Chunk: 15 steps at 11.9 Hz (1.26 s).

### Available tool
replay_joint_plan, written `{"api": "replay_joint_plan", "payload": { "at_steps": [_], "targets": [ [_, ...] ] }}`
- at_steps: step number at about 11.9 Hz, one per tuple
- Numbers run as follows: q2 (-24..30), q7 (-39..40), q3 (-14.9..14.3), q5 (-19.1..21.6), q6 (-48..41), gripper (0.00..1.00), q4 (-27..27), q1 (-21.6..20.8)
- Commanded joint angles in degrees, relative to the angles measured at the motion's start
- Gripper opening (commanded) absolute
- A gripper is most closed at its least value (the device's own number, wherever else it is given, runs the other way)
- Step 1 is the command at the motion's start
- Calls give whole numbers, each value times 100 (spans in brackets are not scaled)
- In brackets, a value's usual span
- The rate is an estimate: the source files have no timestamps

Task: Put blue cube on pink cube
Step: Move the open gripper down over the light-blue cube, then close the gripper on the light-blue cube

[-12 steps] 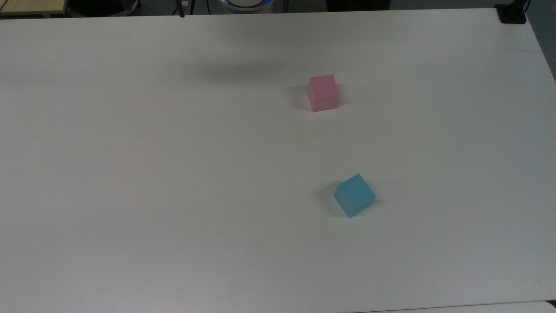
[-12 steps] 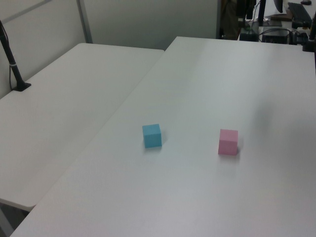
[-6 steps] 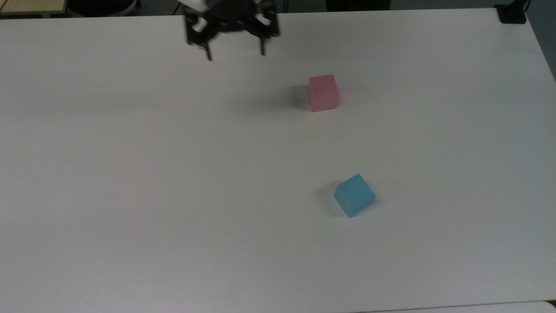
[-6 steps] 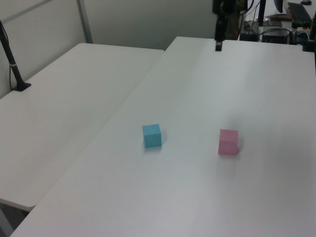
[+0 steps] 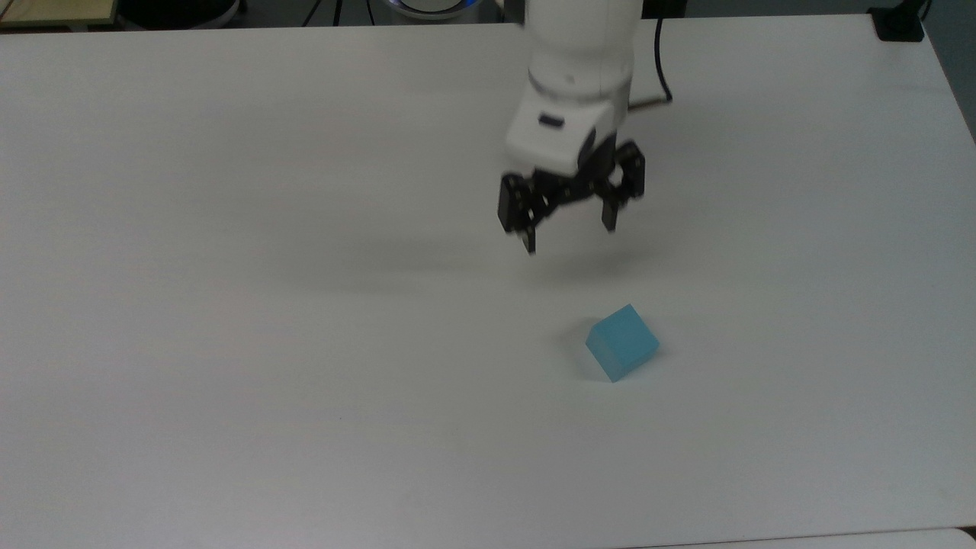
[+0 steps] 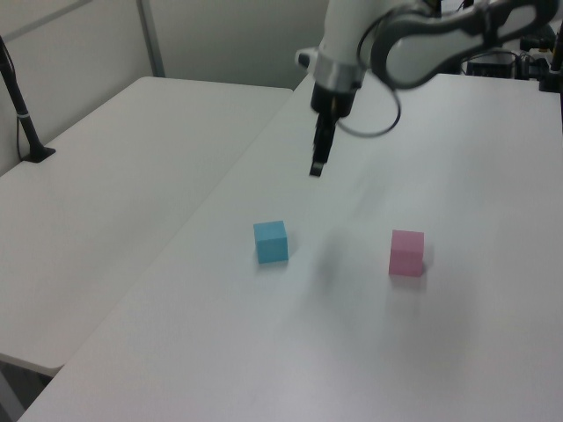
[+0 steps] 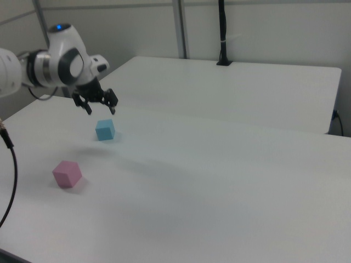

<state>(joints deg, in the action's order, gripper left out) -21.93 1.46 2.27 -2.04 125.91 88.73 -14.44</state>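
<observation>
The pincer (image 5: 569, 226) hangs wide open and holds nothing, above the white tabletop (image 5: 229, 305). The blue cube (image 5: 622, 342) sits lower right of it. The pink cube (image 6: 406, 253) sits apart.

I am working over a broad matte white tabletop (image 5: 229, 320). A second white table (image 6: 114, 211) is butting against it along a straight seam. Pale grey partition panels (image 7: 263, 33) with slim metal posts (image 7: 180, 27) are standing behind, and a black clamped pole (image 7: 222, 33) is rising from the far table edge.
</observation>
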Motion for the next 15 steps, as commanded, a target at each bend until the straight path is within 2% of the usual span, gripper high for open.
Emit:
{"api": "replay_joint_plan", "payload": {
  "at_steps": [1, 3, 4, 7, 15],
  "targets": [
    [-741, -338, -235, -183, 775, 100, -119, -514],
    [-1294, -454, -332, -200, 987, 100, -486, -796],
    [-1444, -471, -515, -183, 1275, 100, -540, -928],
    [-1603, -419, -876, -296, 1795, 100, -698, -1034],
    [-1823, -559, -877, -314, 1788, 100, -840, -1271]
  ]
}}
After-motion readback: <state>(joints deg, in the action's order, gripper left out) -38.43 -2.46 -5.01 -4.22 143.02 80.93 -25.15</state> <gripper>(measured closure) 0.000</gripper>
